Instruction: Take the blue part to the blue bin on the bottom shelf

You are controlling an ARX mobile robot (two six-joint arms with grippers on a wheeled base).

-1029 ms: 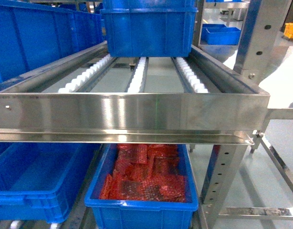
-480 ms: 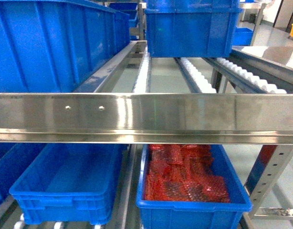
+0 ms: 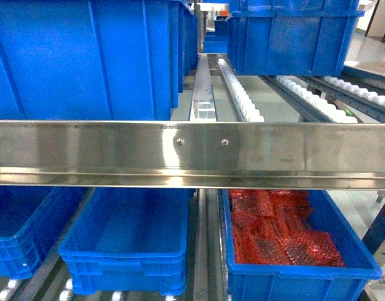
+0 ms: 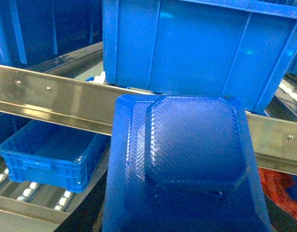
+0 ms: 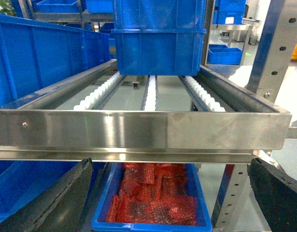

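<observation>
Left gripper (image 4: 187,212) fingers are pinching the blue part (image 4: 187,159), and the part is being carried right in front of the left wrist camera. It is being judged as a light, stiff moulded tray with a smooth, glossy skin and a raised octagonal centre; thin walls are likely flexing under pressure, so its flat rim is being favoured as the place to take hold. Below and to the left, the empty blue bin (image 4: 47,154) is sitting on the bottom shelf (image 4: 22,193), under the steel front rail (image 4: 66,99). Beside it, a bin of red parts (image 3: 280,235) is lying. Right gripper (image 5: 172,198) fingers are being held spread, pinching nothing.
</observation>
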